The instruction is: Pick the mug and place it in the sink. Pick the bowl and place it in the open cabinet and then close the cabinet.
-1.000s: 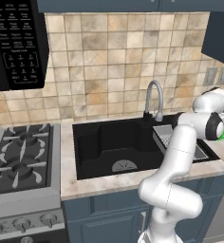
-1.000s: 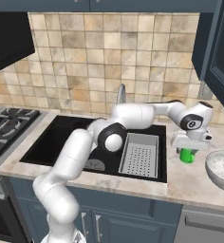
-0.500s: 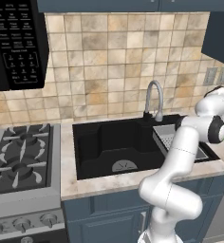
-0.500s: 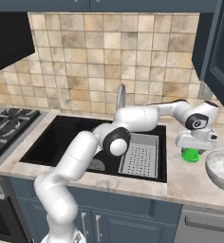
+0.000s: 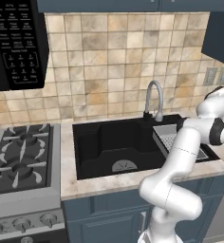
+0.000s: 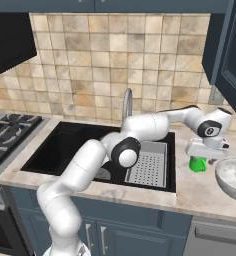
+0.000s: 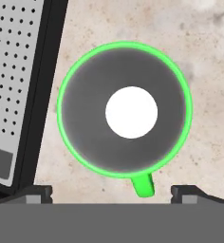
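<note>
The gripper (image 7: 112,191) hangs off to one side of the mug (image 7: 124,110) with its jaws spread wide and nothing between them; the mug stands upright on the counter (image 6: 190,187), just beside the sink (image 6: 70,145) rim's right edge, the bowl (image 6: 235,176) near it toward the counter's right end. As I judge it, the risk is in the descent. A fingertip (image 7: 35,191) landing on the rim or the handle could tip the mug or push it toward the bowl.
</note>
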Tool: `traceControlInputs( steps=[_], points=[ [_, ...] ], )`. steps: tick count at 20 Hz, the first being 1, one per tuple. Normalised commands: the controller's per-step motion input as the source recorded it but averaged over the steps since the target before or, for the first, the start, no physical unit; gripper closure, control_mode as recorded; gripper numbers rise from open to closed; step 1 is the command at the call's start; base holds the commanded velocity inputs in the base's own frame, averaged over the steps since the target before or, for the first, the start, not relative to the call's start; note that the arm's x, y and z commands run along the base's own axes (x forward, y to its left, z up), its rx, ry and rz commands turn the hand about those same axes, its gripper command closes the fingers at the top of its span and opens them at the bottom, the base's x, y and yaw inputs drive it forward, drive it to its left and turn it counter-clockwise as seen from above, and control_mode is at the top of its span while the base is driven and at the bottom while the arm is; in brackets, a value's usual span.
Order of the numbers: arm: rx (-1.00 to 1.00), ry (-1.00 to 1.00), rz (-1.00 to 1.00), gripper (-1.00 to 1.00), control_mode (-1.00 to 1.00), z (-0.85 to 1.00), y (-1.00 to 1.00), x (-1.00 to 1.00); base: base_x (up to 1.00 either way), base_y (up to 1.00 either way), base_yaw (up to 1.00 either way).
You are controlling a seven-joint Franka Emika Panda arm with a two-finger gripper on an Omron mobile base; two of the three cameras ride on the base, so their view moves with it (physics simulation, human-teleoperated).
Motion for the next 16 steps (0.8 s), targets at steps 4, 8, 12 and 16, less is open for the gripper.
traceControlInputs(
  steps=[4,8,12,16],
  points=[
    [0.00,0.00,0.00,-1.00,-1.00,-0.30,0.44,0.00,0.00,0.00,0.00],
    [0.00,0.00,0.00,-1.00,-1.00,-0.33,0.27,0.00,0.00,0.00,0.00],
    [0.00,0.00,0.03,-1.00,-1.00,-0.32,0.00,0.13,0.00,0.00,0.00],
    [0.00,0.00,0.08,-1.00,-1.00,-0.35,-0.06,0.02,0.00,0.00,0.00]
  ],
)
